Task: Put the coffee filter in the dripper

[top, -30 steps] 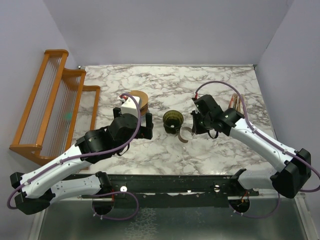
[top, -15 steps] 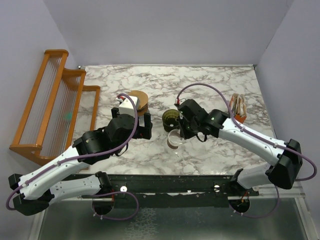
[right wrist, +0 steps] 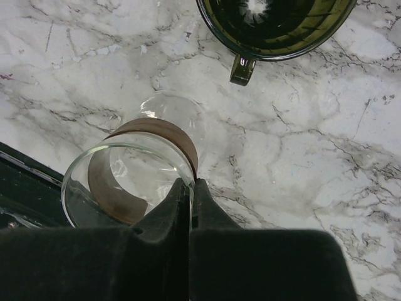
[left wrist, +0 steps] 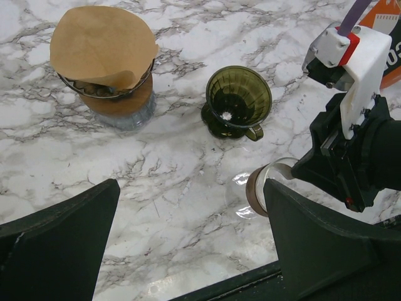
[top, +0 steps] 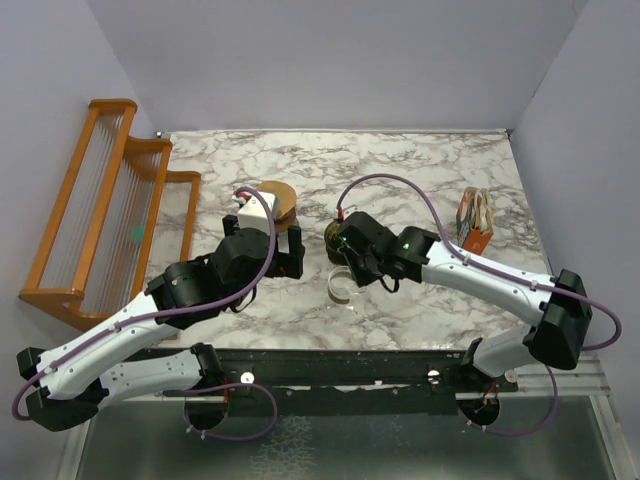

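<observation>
The dark olive-green glass mug stands upright mid-table, empty; it also shows in the left wrist view [left wrist: 239,97] and at the top of the right wrist view [right wrist: 276,25]. No white coffee filter is in view. My right gripper [top: 350,273] is shut on the rim of a clear glass cup [right wrist: 125,182] with a brown band, held just in front of the mug, one finger inside the rim and one outside. The cup also shows in the top view [top: 342,287]. My left gripper [top: 290,256] is open and empty, left of the mug.
A glass coffee dripper with a wooden collar and a tan paper filter [left wrist: 103,47] on top stands left of the mug. An orange packet [top: 475,220] lies at the right. A wooden rack [top: 100,210] stands along the left edge.
My right arm has swung left with the glass cup, from right of the mug to just in front of it. The left arm has hardly moved.
</observation>
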